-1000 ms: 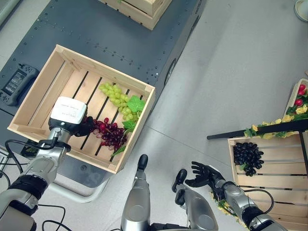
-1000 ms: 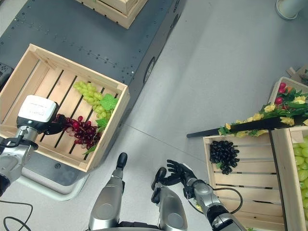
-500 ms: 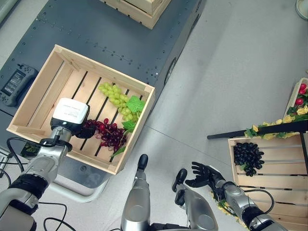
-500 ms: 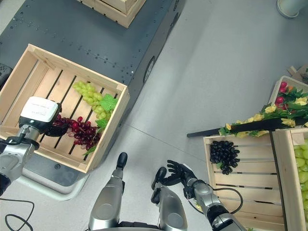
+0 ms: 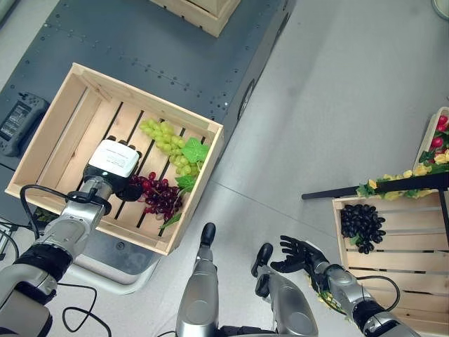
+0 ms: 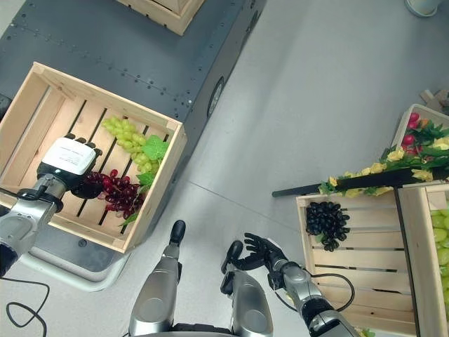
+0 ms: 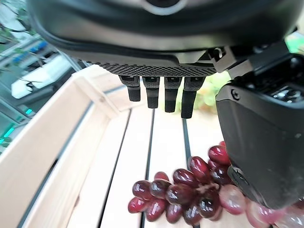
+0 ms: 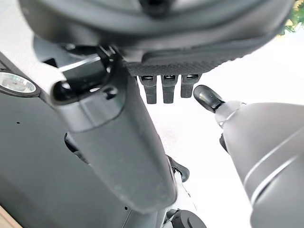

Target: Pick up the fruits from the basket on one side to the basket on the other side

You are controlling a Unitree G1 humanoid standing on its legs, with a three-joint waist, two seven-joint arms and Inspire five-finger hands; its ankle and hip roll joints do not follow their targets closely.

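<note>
Left crate [image 5: 42, 133]: slatted wood, on the dark platform [image 5: 175, 49] to my left; holds two bunches.

Red grapes [image 5: 158, 198]: lying on the slats toward the crate's near right wall, a leaf at the near end; not lifted; this is the piece I am going for.

Green grapes [image 5: 163, 137]: just beyond the red, with a green leaf [image 5: 194, 152] between the two bunches; untouched.

Left hand [image 5: 116, 163]: over the crate, at the left end of the red grapes; in the wrist view the fingers [image 7: 157, 98] hang straight and uncurled above the slats, thumb beside the berries; nothing gripped.

Right hand [image 5: 300, 254]: low and near, between the two crates, fingers spread and relaxed; holding nothing; idle.

Right crate [image 5: 393, 281]: on my right; black grapes [image 5: 360, 226] already lie in its far left corner; a black bar [image 5: 372, 191] trimmed with leaves and yellow flowers crosses above its far edge.

Risks, as I judge them:
- closing on the outer berries alone; the bunch would sag or slip on the lift; cause: the hand sits at the bunch's end, not over its middle;
- fingers snagging in a slat gap; cause: coming down too steeply;
- the leaf or the green grapes dragged along; cause: the bunches lie close together;
- clipping the crate wall or the black bar on the carry; cause: too low a path.
</note>
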